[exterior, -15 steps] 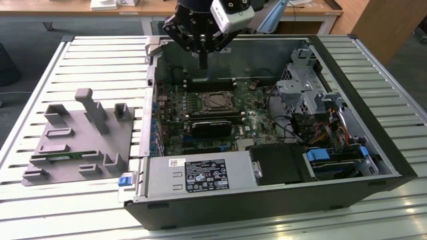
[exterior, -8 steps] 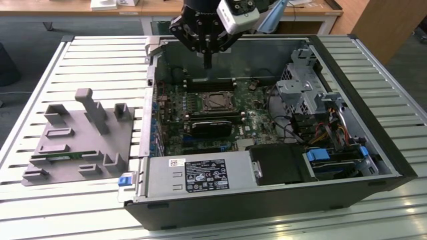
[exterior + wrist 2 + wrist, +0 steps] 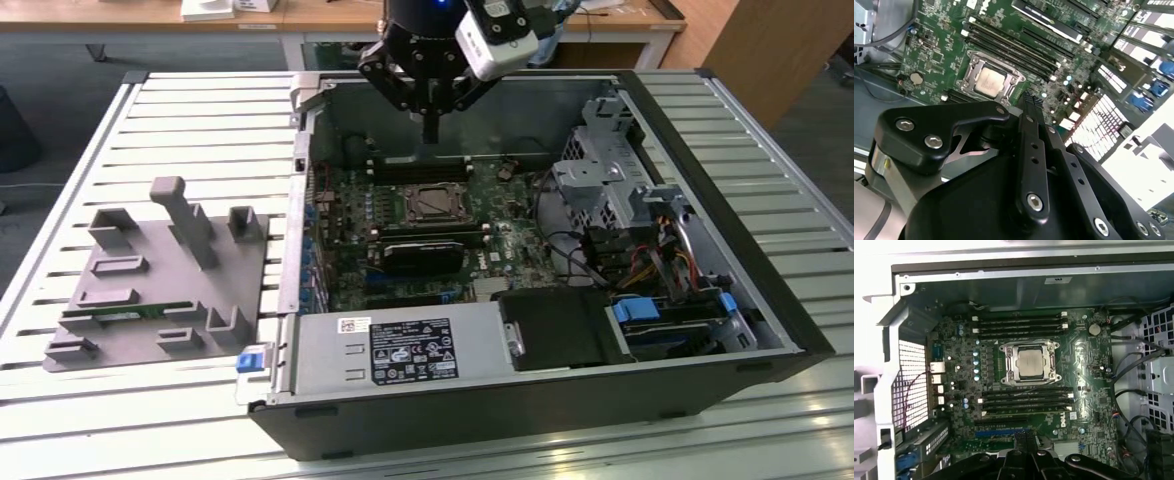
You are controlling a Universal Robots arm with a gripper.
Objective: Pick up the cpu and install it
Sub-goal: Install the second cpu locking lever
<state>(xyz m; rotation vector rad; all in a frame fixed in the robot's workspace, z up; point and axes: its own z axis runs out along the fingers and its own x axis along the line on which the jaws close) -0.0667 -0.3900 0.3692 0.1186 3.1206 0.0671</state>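
Item: the cpu [image 3: 1029, 363], a small flat square chip, silvery-grey top plate, seated in the metal-framed socket [image 3: 1007, 365] at the motherboard's [image 3: 1089, 375] centre; you see it in both wrist views. Markings: not recorded. The gripper [image 3: 430, 137] hangs at top centre of the exterior view, fingers together, holding nothing, above the open computer case [image 3: 694, 150].

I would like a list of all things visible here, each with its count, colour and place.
cpu: one, silvery-grey, seated in the socket on the motherboard.
motherboard: one, green, inside the computer case.
computer case: one, black and grey, open, lying on the slatted table.
slatted table: one, white-grey, under everything.
fixture tray: one, grey, on the table at the exterior view's left of the case.
memory stick: one, green, lying in the fixture tray.
gripper: one, black, shut and empty, above the motherboard.
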